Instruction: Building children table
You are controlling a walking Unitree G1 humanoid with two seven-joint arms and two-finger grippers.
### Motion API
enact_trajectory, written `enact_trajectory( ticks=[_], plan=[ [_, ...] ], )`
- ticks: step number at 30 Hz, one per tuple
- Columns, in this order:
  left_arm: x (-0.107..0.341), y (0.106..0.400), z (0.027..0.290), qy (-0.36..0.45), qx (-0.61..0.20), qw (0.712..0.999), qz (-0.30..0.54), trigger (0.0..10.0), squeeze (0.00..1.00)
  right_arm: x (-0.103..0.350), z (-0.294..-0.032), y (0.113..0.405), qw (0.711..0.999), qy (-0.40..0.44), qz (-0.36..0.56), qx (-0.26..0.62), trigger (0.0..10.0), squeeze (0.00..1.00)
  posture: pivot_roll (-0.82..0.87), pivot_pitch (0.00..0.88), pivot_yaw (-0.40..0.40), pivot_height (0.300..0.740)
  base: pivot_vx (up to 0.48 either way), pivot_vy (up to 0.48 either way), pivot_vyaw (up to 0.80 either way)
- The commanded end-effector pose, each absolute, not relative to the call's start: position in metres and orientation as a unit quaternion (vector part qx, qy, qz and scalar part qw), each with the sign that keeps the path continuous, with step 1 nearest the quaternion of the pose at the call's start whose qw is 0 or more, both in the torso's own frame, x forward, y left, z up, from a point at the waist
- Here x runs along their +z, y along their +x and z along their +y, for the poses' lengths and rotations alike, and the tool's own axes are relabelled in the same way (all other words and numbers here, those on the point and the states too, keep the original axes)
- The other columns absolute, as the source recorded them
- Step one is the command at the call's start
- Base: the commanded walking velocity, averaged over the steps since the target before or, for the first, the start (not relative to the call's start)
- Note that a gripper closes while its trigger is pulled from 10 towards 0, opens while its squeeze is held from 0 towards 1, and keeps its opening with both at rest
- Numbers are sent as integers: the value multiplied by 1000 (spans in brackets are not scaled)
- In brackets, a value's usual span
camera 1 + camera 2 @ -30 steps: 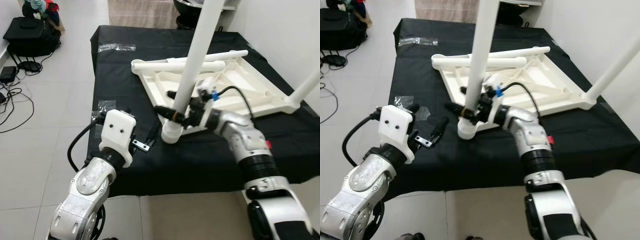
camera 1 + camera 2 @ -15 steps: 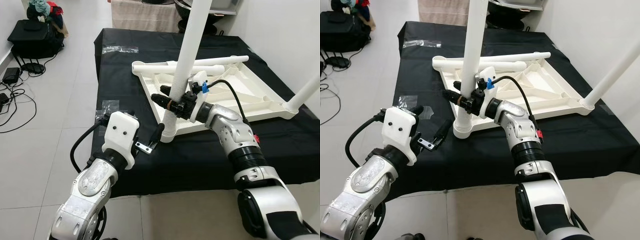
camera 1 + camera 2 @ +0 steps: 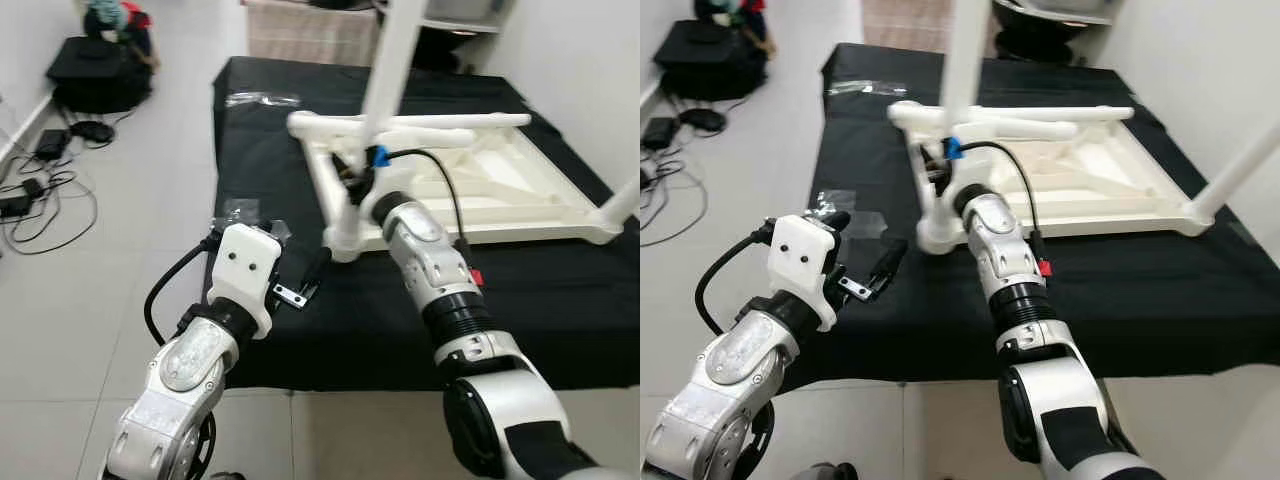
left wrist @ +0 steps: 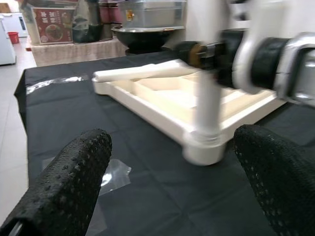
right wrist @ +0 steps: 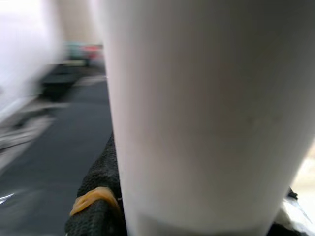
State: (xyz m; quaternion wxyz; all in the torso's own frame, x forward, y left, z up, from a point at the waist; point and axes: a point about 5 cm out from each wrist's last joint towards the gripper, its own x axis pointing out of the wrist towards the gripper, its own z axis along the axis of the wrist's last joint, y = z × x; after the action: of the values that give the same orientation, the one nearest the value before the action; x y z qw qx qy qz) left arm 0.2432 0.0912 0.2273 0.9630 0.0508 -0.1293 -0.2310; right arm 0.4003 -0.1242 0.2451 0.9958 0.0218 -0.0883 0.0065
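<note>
**Right gripper clamped on the table leg, left gripper open and empty**

My right gripper point(image 3: 352, 185) has its fingers closed around the upright white table leg point(image 3: 392, 60), low down near the corner socket; in the right wrist view the leg point(image 5: 197, 113) presses against a black finger pad point(image 5: 98, 196) with an orange band on it. The right arm reaches up from the lower right of the frame, elbow bent, forearm slanting toward the centre, a black cable with a blue clip looping off the wrist.

My left gripper point(image 3: 305, 280) is wide open and holds nothing. It hovers over the black cloth point(image 3: 270, 130) just left of the leg's foot. In the left wrist view both padded fingertips point(image 4: 64, 182) sit far apart, with the foot of the leg in the gap beyond them. The left arm rises from the lower left, its white wrist housing facing up.

The upturned white tabletop point(image 3: 480, 190) lies ribbed side up across the upper centre and right of the cloth, a loose leg point(image 3: 440, 125) resting along its far edge.

I see a red box with writing in the left wrist view, too blurred to read.
</note>
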Motion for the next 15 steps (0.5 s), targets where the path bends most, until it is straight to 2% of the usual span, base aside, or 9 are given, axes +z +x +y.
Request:
enact_trajectory(
  ticks=[1, 5, 6, 8, 9, 10, 15],
  plan=[
    [227, 243, 86, 49, -240, 961, -131, 10000, 0, 245, -131, 395, 995, 13, -77, -63, 0, 0, 71, 128, -129, 740, 0, 0, 0],
    [227, 243, 86, 49, -241, 961, -131, 10000, 0, 245, -118, 393, 996, 43, -72, -43, 0, 0, 74, 135, -131, 740, 0, 0, 0],
    [226, 242, 86, 48, -240, 961, -130, 10000, 0, 248, -106, 394, 995, 52, -81, -6, 10000, 0, 75, 137, -133, 740, 0, 0, 0],
    [226, 242, 87, 49, -240, 961, -129, 10000, 0, 252, -90, 396, 993, 69, -85, 51, 10000, 0, 73, 139, -132, 740, 0, 0, 0],
    [226, 242, 87, 49, -240, 961, -129, 10000, 0, 252, -90, 396, 993, 69, -85, 51, 10000, 0, 73, 139, -132, 740, 0, 0, 0],
    [225, 242, 87, 50, -239, 961, -128, 10000, 0, 253, -85, 396, 992, 67, -86, 70, 10000, 1000, 73, 141, -135, 740, 0, 0, 0],
    [225, 243, 87, 49, -237, 962, -129, 10000, 0, 249, -79, 399, 989, 57, -75, 112, 10000, 1000, 69, 141, -133, 740, 0, 0, 0]
  ],
)
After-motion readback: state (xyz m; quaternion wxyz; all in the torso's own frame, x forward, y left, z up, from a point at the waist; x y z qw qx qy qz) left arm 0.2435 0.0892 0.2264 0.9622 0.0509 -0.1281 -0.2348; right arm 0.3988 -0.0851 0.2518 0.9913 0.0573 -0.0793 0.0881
